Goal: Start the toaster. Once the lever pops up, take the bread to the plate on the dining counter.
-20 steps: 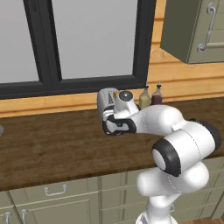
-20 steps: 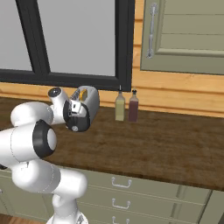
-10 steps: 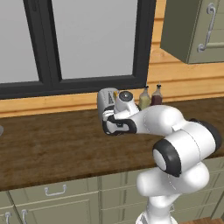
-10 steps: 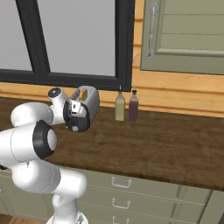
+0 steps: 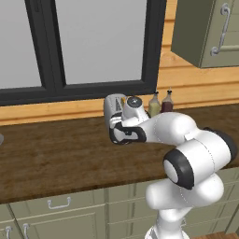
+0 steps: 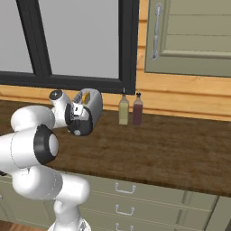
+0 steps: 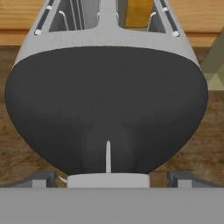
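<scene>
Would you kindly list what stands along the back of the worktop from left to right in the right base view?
Small rounded silver toaster with a black end panel → olive-green bottle → dark reddish-brown bottle.

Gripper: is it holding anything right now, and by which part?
Nothing is held. The gripper has its jaws wide open at the toaster's black end panel, with the lever between them.

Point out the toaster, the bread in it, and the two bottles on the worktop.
toaster (image 7: 107, 100): hand view, middle of its black end panel.
bread (image 7: 139, 12): hand view, golden face showing in one slot.
olive bottle (image 6: 123, 111): right base view, its body.
dark bottle (image 6: 137, 113): right base view, its body.
</scene>
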Tool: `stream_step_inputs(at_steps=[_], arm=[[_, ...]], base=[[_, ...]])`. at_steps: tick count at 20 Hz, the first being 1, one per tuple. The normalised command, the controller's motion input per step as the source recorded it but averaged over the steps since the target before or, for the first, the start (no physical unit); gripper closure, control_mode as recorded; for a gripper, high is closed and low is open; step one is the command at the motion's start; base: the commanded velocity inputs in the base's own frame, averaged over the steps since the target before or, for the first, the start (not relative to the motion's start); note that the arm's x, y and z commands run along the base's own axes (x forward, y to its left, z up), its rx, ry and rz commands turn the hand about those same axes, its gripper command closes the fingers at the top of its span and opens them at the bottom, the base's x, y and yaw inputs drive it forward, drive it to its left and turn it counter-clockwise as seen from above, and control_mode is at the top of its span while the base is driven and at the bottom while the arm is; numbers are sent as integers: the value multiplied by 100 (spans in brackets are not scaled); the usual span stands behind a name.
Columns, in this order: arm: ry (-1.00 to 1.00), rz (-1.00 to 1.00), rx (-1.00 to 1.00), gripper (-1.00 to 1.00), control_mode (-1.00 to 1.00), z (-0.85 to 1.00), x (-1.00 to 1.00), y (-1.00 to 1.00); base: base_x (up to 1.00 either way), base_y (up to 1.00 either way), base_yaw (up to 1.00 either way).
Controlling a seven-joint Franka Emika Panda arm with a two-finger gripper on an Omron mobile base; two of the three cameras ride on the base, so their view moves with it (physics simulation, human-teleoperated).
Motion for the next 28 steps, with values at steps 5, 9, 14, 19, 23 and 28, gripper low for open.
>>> stream_step_inputs(at_steps=[5, 9, 14, 19, 23, 28], arm=[[0, 0, 0, -100, -100, 5, 0, 0], [0, 0, 0, 100, -100, 0, 0, 0], [0, 0, 0, 100, -100, 0, 0, 0], [0, 0, 0, 100, -100, 0, 0, 0], [1, 0, -1, 100, -100, -22, 0, 0], [2, 0, -2, 100, -100, -36, 0, 0]], base=[[0, 0, 0], [0, 0, 0], [0, 0, 0], [0, 0, 0], [0, 0, 0], [0, 0, 0]])
